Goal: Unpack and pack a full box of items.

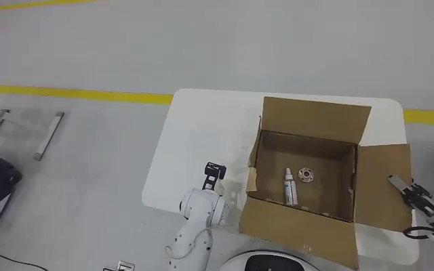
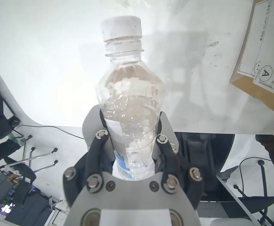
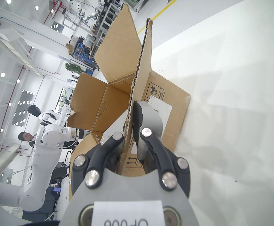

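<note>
The left end effector (image 2: pixel 129 123) gripped the clear bottle (image 2: pixel 128 92) low on its body, cap pointing away from the wrist, over the bench (image 2: pixel 53 53). The open box (image 1: pixel 308 146) lay to its right, the right end effector (image 3: pixel 128 124) pinching 1 flap (image 3: pixel 145 53).

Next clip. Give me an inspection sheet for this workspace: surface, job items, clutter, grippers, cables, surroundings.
Surface: white table, lightly scuffed.
Job's things: open cardboard box holding a small tube and a ring-shaped part; capped water bottle outside it.
Clutter: clear plastic thing on the table, too cut off to name.
Grippers: left gripper shut on the water bottle; right gripper shut on the box's side flap.
Cables: black cable on the floor beside the table.
Surroundings: yellow line across the floor.
</note>
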